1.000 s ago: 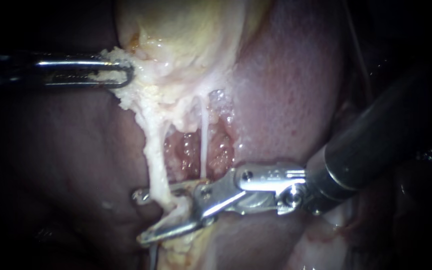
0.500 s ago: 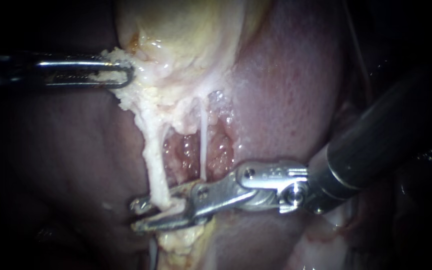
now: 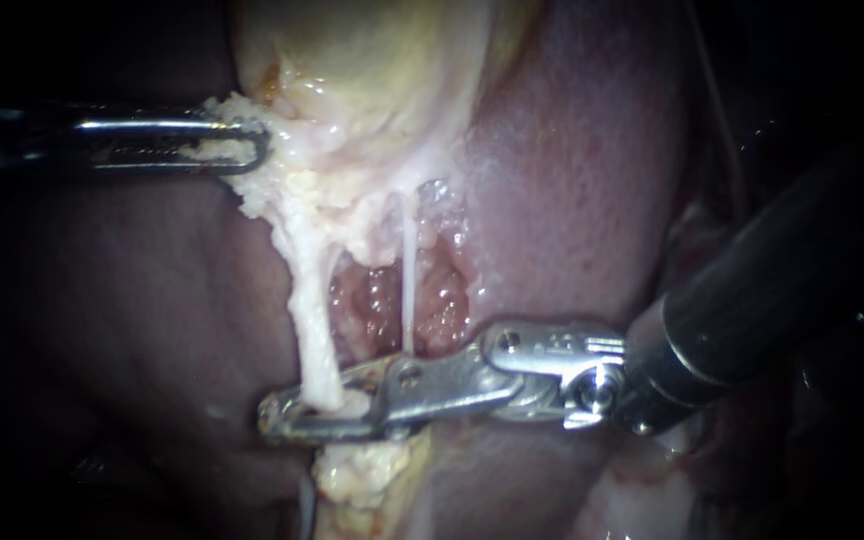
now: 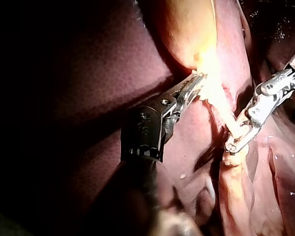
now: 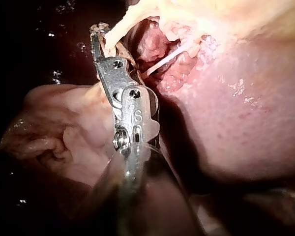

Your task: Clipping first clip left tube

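The thick, whitish left tube stretches taut down from the gallbladder's ragged edge, and its lower end sits inside the steel-tipped right instrument; the two bright jaws lie almost parallel, squeezed onto the tube from both sides, their tips poking out just past it on the side away from the shaft; a lump of the same pale tissue bulges just below the grip. The dark shaft slants in from well off to the tube's right, then the metal wrist bends so the jaws run nearly level across the tube. From the right wrist camera the left tube is pinched close to the tip of the right instrument. Just right of the left tube, apart from it, a thin white thread-like tube runs alongside over raw red tissue. Up beside the left tube's upper end the slim left instrument lies level, its looped jaws closed on crumbly pale fatty tissue under the yellow gallbladder; dusky pink liver lies on either side of the tube.
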`<state>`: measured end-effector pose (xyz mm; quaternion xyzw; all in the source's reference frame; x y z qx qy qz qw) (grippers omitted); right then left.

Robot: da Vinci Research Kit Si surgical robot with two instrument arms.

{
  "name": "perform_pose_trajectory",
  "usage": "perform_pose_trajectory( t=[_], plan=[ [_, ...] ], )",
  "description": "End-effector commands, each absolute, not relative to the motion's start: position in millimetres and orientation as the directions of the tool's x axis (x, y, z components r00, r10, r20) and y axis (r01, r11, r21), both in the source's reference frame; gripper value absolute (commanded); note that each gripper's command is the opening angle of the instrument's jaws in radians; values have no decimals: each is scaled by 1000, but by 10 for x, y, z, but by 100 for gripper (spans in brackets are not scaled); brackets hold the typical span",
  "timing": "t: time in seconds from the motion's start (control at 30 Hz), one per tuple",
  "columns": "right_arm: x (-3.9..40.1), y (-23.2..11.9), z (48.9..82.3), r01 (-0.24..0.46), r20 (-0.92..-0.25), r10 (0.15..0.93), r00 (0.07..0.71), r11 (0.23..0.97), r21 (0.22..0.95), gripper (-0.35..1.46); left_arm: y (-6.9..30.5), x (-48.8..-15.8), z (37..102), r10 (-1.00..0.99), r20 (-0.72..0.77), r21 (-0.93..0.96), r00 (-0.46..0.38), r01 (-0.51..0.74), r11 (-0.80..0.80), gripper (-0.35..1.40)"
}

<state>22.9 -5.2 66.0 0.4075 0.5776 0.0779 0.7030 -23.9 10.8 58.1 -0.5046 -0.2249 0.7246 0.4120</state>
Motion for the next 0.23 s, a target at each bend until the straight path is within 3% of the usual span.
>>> perform_pose_trajectory(
  t=[0.03, 0.23],
  plan=[
    [230, -52, 661, 359, -744, 585, 323, 651, 668, -35, 108, -239, 581, 824, -546, -742, -151, -370, -559, -35],
    [229, -54, 665, 363, -741, 586, 327, 646, 671, -35, 108, -240, 582, 824, -546, -742, -151, -370, -559, -35]
  ],
)
